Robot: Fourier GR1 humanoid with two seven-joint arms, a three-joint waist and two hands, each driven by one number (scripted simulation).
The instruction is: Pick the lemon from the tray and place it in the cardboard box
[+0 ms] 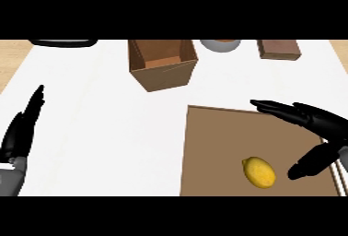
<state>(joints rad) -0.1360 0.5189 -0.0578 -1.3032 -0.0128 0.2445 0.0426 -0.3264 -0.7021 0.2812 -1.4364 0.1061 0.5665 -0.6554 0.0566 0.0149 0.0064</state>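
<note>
We have not yet picked up the lemon: it lies on the flat brown tray, smooth, yellow and oval. Our right hand hangs open just beside it, fingers spread above, thumb to its right, not touching. The open-topped cardboard box stands well apart on the white bench. Our left hand rests open at the left edge. Grasping, carrying and placing all remain.

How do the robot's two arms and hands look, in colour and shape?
Both hands are glossy black, with long, slender fingers that taper to rounded tips. The left hand joins a smooth grey forearm, rounded like a tube, at the view's lower left edge. The right hand shows a thick black thumb; only a thin strip of its forearm shows at the right edge. No cables, markings or sleeves are visible.
</note>
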